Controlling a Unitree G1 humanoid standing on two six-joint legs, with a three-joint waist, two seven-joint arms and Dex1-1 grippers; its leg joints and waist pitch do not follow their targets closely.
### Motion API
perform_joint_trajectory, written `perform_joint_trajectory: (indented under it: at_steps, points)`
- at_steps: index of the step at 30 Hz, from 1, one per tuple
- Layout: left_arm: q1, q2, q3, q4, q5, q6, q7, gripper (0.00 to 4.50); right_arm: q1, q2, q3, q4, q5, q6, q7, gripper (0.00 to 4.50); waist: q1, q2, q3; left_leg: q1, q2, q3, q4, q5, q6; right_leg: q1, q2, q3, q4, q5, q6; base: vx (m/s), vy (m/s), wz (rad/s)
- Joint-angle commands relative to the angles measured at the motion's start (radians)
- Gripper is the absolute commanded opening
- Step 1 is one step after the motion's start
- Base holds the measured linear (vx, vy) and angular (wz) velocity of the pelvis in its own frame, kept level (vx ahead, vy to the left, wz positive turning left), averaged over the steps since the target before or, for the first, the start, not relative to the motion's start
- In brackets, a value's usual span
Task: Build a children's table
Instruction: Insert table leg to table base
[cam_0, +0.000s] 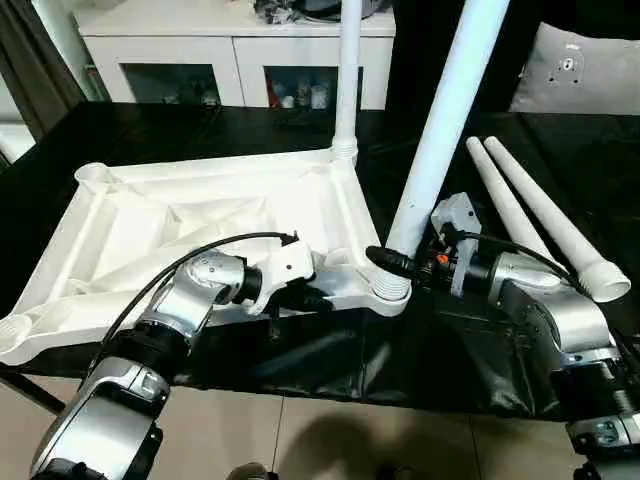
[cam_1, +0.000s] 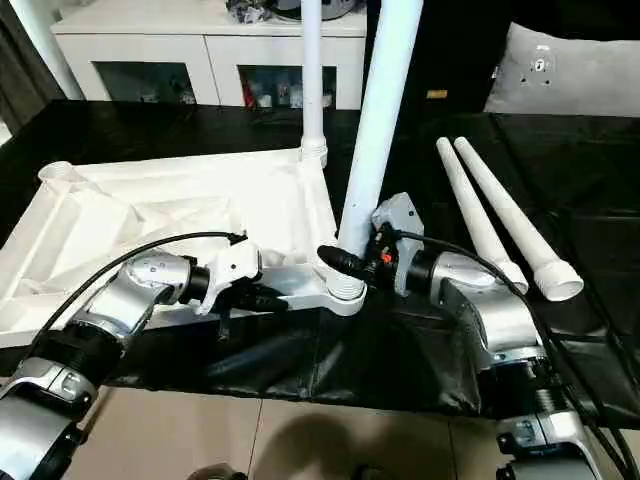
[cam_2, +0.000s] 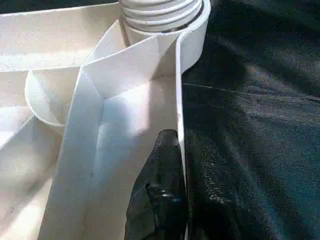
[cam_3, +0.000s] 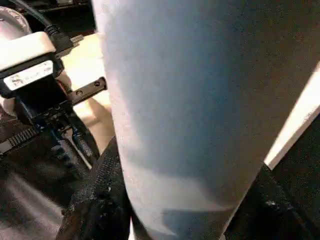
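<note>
The children's table lies in parts on a black-covered table. Its white top (cam_0: 180, 215) rests upside down, ribs facing up. One leg (cam_0: 349, 70) stands upright in the far right corner socket. A second leg (cam_0: 445, 120) stands, leaning slightly, in the near right socket (cam_0: 392, 292). My right gripper (cam_0: 400, 258) is shut on this leg just above the socket, and the white tube (cam_3: 190, 100) sits between its black fingers (cam_3: 95, 200). My left gripper (cam_0: 306, 298) is shut on the top's near rim, one finger (cam_2: 160, 180) lying against the rim wall (cam_2: 178, 100).
Two loose white legs (cam_0: 535, 215) lie side by side on the black cover beyond my right arm. A white cabinet (cam_0: 230, 55) with dark glass compartments stands behind the table. A grey cushion (cam_0: 590, 70) sits at the back right. The table's front edge runs just below the top.
</note>
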Motion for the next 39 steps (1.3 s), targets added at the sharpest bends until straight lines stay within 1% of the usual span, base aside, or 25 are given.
perform_joint_trajectory:
  at_steps: [1,3,4,6,7,9,13,14,16,18,19,21,23,28,30,31,32,33,34,35,36,38,39]
  points:
    - [-0.038,-0.015,0.035,-0.001,-0.016,-0.038,0.039,0.0,-0.008,0.0,0.015,0.028,-0.016,0.011,0.006,1.9,0.007,-0.018,-0.077,0.005,-0.001,0.015,-0.066,-0.22,0.073,0.071,-0.048,0.023,-0.084,-0.501,-0.087,0.0,0.0,0.0]
    - [-0.041,-0.015,0.034,0.008,-0.013,-0.044,0.041,0.0,-0.016,-0.005,0.011,0.04,-0.016,0.006,0.01,1.9,0.006,-0.018,-0.077,0.004,-0.001,0.015,-0.066,-0.22,0.073,0.071,-0.047,0.023,-0.084,-0.502,-0.085,0.0,0.0,0.0]
    - [-0.041,-0.015,0.033,0.01,-0.012,-0.046,0.04,0.0,-0.018,-0.005,0.01,0.044,-0.017,0.003,0.012,1.9,0.006,-0.017,-0.078,0.007,-0.002,0.016,-0.065,-0.222,0.071,0.07,-0.047,0.022,-0.085,-0.507,-0.085,0.0,0.0,0.0]
    - [-0.041,-0.014,0.032,0.011,-0.013,-0.048,0.039,0.0,-0.023,-0.007,0.008,0.05,-0.018,0.0,0.015,1.9,0.007,-0.017,-0.077,0.006,-0.001,0.015,-0.065,-0.222,0.071,0.071,-0.048,0.022,-0.085,-0.507,-0.087,0.0,0.0,0.0]
    - [-0.039,-0.015,0.032,0.011,-0.013,-0.05,0.038,0.0,-0.032,-0.006,0.007,0.064,-0.022,-0.006,0.017,1.9,0.006,-0.02,-0.077,0.004,-0.001,0.015,-0.065,-0.221,0.072,0.071,-0.048,0.022,-0.084,-0.507,-0.086,0.0,0.0,0.0]
    - [-0.039,-0.015,0.032,0.011,-0.013,-0.051,0.038,0.0,-0.037,-0.005,0.007,0.072,-0.024,-0.009,0.018,1.9,0.007,-0.019,-0.077,0.004,-0.001,0.015,-0.065,-0.22,0.073,0.071,-0.049,0.021,-0.085,-0.507,-0.087,0.0,0.0,0.0]
    - [-0.04,-0.016,0.031,0.016,-0.012,-0.057,0.033,0.0,-0.055,0.001,0.009,0.092,-0.029,-0.012,0.027,1.9,0.007,-0.019,-0.078,0.004,0.0,0.015,-0.065,-0.217,0.076,0.071,-0.049,0.022,-0.082,-0.493,-0.095,0.0,0.0,0.0]
    - [-0.042,-0.014,0.031,0.02,-0.011,-0.06,0.033,0.0,-0.063,0.0,0.016,0.097,-0.03,-0.013,0.039,1.9,0.006,-0.021,-0.078,0.002,0.0,0.015,-0.065,-0.215,0.076,0.073,-0.049,0.022,-0.08,-0.489,-0.095,0.0,0.0,0.0]
    - [-0.043,-0.013,0.032,0.022,-0.01,-0.061,0.034,0.0,-0.065,-0.002,0.02,0.096,-0.031,-0.014,0.047,1.9,0.006,-0.019,-0.078,0.005,0.0,0.016,-0.064,-0.219,0.076,0.071,-0.049,0.022,-0.081,-0.492,-0.096,0.0,0.0,0.0]
    - [-0.043,-0.011,0.032,0.024,-0.01,-0.063,0.033,0.0,-0.063,-0.007,0.024,0.091,-0.029,-0.01,0.058,1.9,0.007,-0.02,-0.078,0.003,0.0,0.016,-0.064,-0.214,0.077,0.072,-0.049,0.023,-0.08,-0.487,-0.096,0.0,0.0,0.0]
    - [-0.043,-0.01,0.032,0.024,-0.01,-0.062,0.032,0.0,-0.063,-0.01,0.024,0.09,-0.028,-0.009,0.062,1.9,0.008,-0.018,-0.079,0.004,0.001,0.015,-0.065,-0.211,0.078,0.072,-0.05,0.024,-0.079,-0.481,-0.099,0.0,0.0,0.0]
    - [-0.043,-0.01,0.032,0.024,-0.01,-0.062,0.031,0.0,-0.063,-0.011,0.024,0.091,-0.028,-0.009,0.064,1.9,0.008,-0.019,-0.079,0.004,0.001,0.016,-0.064,-0.21,0.078,0.072,-0.049,0.024,-0.079,-0.479,-0.1,0.0,0.0,0.0]
    - [-0.044,-0.01,0.032,0.024,-0.011,-0.061,0.03,0.0,-0.068,-0.011,0.021,0.106,-0.031,-0.015,0.065,1.9,0.009,-0.017,-0.078,0.004,0.0,0.016,-0.064,-0.214,0.076,0.072,-0.049,0.023,-0.08,-0.483,-0.101,0.0,0.0,0.0]
    - [-0.042,-0.012,0.029,0.02,-0.012,-0.061,0.025,0.0,-0.078,-0.003,0.016,0.128,-0.034,-0.022,0.065,1.9,0.008,-0.018,-0.078,0.004,0.0,0.016,-0.064,-0.221,0.075,0.072,-0.049,0.022,-0.082,-0.497,-0.096,0.0,0.0,0.0]
    - [-0.041,-0.015,0.027,0.015,-0.016,-0.059,0.018,0.0,-0.087,0.011,0.003,0.159,-0.028,-0.025,0.059,1.9,0.008,-0.019,-0.079,0.003,0.001,0.015,-0.064,-0.217,0.076,0.072,-0.05,0.022,-0.079,-0.488,-0.1,0.0,0.0,0.0]
    - [-0.041,-0.015,0.027,0.013,-0.017,-0.058,0.017,0.0,-0.091,0.017,-0.003,0.174,-0.026,-0.028,0.055,1.9,0.006,-0.019,-0.078,0.002,0.001,0.015,-0.065,-0.218,0.076,0.073,-0.049,0.021,-0.08,-0.489,-0.101,0.0,0.0,0.0]
    - [-0.041,-0.015,0.027,0.013,-0.017,-0.058,0.017,0.0,-0.091,0.017,-0.003,0.174,-0.026,-0.028,0.055,1.9,0.007,-0.018,-0.079,0.005,0.001,0.016,-0.064,-0.22,0.076,0.071,-0.05,0.022,-0.08,-0.489,-0.103,0.0,0.0,0.0]
    - [-0.04,-0.016,0.029,0.01,-0.02,-0.055,0.015,0.0,-0.093,0.025,-0.018,0.19,-0.013,-0.021,0.05,1.9,0.007,-0.019,-0.079,0.003,0.001,0.015,-0.064,-0.217,0.076,0.073,-0.05,0.021,-0.079,-0.485,-0.105,0.0,0.0,0.0]
    - [-0.039,-0.017,0.031,0.008,-0.023,-0.052,0.013,0.0,-0.093,0.03,-0.028,0.199,-0.004,-0.016,0.047,1.9,0.007,-0.018,-0.079,0.004,0.001,0.015,-0.064,-0.218,0.077,0.072,-0.05,0.022,-0.079,-0.484,-0.106,0.0,0.0,0.0]
    - [-0.038,-0.017,0.031,0.006,-0.024,-0.051,0.012,0.0,-0.093,0.035,-0.04,0.209,0.007,-0.011,0.041,1.9,0.009,-0.014,-0.08,0.005,0.002,0.015,-0.064,-0.216,0.077,0.071,-0.05,0.022,-0.078,-0.476,-0.11,0.0,0.0,0.0]
    - [-0.037,-0.017,0.032,0.003,-0.026,-0.049,0.01,0.0,-0.093,0.041,-0.055,0.221,0.02,-0.005,0.034,1.9,0.008,-0.016,-0.08,0.005,0.002,0.016,-0.064,-0.215,0.078,0.071,-0.05,0.023,-0.079,-0.47,-0.112,0.0,0.0,0.0]
    - [-0.037,-0.017,0.032,0.003,-0.026,-0.049,0.01,0.0,-0.093,0.041,-0.055,0.221,0.02,-0.005,0.034,1.9,0.009,-0.016,-0.081,0.004,0.003,0.015,-0.065,-0.21,0.077,0.074,-0.051,0.023,-0.075,-0.458,-0.118,0.0,0.0,0.0]
    - [-0.036,-0.017,0.032,0.0,-0.028,-0.047,0.008,0.0,-0.083,0.047,-0.078,0.247,0.03,-0.009,0.015,1.9,0.008,-0.013,-0.08,0.003,0.004,0.015,-0.065,-0.212,0.077,0.073,-0.05,0.024,-0.075,-0.449,-0.122,0.0,0.0,0.0]
